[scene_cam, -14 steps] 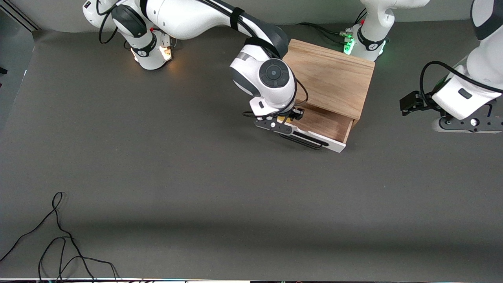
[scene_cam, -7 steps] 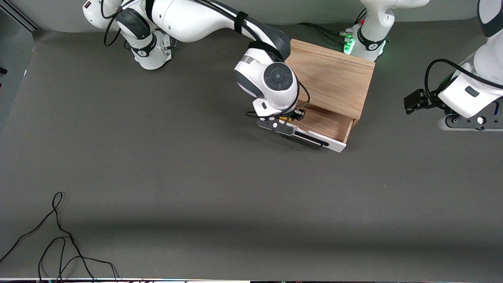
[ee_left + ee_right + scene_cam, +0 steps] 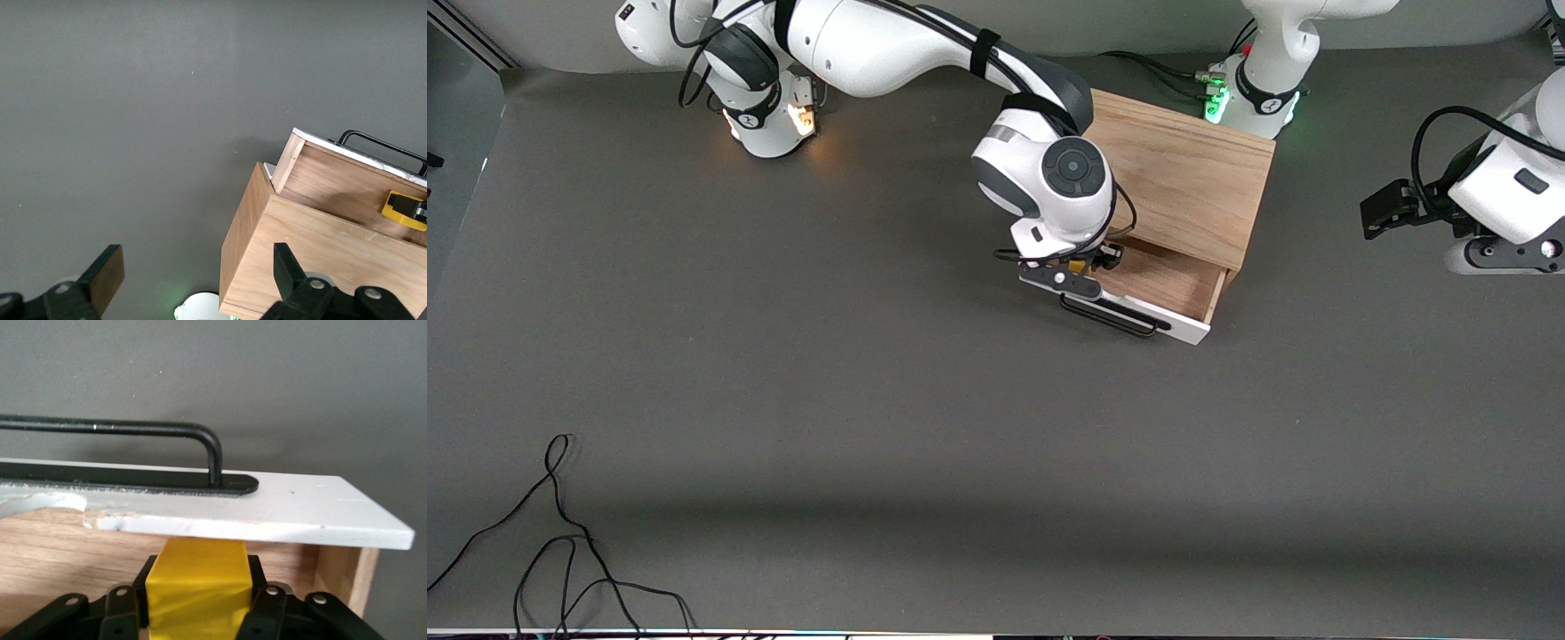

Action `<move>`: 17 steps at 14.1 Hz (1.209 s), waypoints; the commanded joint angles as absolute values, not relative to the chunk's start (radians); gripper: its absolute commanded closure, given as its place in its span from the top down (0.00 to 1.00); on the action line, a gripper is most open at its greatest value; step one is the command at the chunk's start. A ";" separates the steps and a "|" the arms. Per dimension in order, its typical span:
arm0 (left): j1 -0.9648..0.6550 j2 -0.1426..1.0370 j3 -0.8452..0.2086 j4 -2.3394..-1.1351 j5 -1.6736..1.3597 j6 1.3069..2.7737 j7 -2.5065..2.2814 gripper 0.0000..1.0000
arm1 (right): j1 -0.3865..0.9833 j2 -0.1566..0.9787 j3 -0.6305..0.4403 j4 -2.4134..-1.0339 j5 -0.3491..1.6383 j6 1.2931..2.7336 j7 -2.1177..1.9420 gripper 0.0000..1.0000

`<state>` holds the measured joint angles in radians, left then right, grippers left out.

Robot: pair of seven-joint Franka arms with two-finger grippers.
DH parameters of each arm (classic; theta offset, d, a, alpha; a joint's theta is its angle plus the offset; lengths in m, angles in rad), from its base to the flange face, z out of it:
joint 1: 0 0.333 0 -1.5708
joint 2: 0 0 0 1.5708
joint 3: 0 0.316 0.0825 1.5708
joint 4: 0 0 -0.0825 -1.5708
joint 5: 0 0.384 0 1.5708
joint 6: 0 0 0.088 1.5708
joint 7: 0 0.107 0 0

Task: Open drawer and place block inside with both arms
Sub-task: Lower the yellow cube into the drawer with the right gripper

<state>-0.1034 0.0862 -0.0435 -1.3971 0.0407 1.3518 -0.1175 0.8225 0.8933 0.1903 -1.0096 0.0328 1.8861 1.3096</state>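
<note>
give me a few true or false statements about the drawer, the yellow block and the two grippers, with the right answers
1. The wide shallow drawer with the white front panel is pulled open from the light-oak box. True.
2. The small bright yellow cube lies loose on the dark grey table. False: the right gripper is shut on it, over the open drawer.
3. The left gripper is open and holds nothing. True.
4. The left gripper is pulling the long black wire handle. False: it hangs in the air toward the left arm's end of the table, away from the drawer.
5. The yellow cube is at the drawer's end toward the right arm. True.
</note>
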 commanded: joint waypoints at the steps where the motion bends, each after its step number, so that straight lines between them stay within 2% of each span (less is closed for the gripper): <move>1: -0.097 0.081 -0.046 -1.387 0.032 1.354 -0.109 1.00 | 0.847 0.887 0.181 -1.022 0.009 1.914 1.348 0.36; 4: -0.097 0.078 -0.046 -1.387 0.034 1.358 -0.109 1.00 | 0.851 0.890 0.181 -1.022 -0.017 1.914 1.350 0.40; 5: -0.098 0.075 -0.048 -1.387 0.037 1.359 -0.110 1.00 | 0.851 0.890 0.181 -1.022 -0.021 1.914 1.350 0.48; 6: -0.098 0.074 -0.049 -1.387 0.037 1.364 -0.110 1.00 | 0.853 0.891 0.181 -1.022 -0.023 1.914 1.350 0.79; 7: -0.101 0.072 -0.051 -1.393 0.038 1.376 -0.110 1.00 | 0.853 0.891 0.181 -1.022 -0.023 1.914 1.350 1.00; 12: -0.095 0.066 -0.045 -1.397 0.034 1.396 -0.103 1.00 | 0.851 0.879 0.181 -1.019 -0.023 1.913 1.344 1.00; 15: -0.097 -0.016 -0.044 -1.510 0.035 1.474 -0.106 1.00 | 0.836 0.824 0.176 -1.011 -0.023 1.866 1.338 1.00; 17: -0.097 -0.047 -0.044 -1.557 0.034 1.491 -0.107 1.00 | 0.830 0.763 0.134 -1.006 -0.023 1.820 1.327 1.00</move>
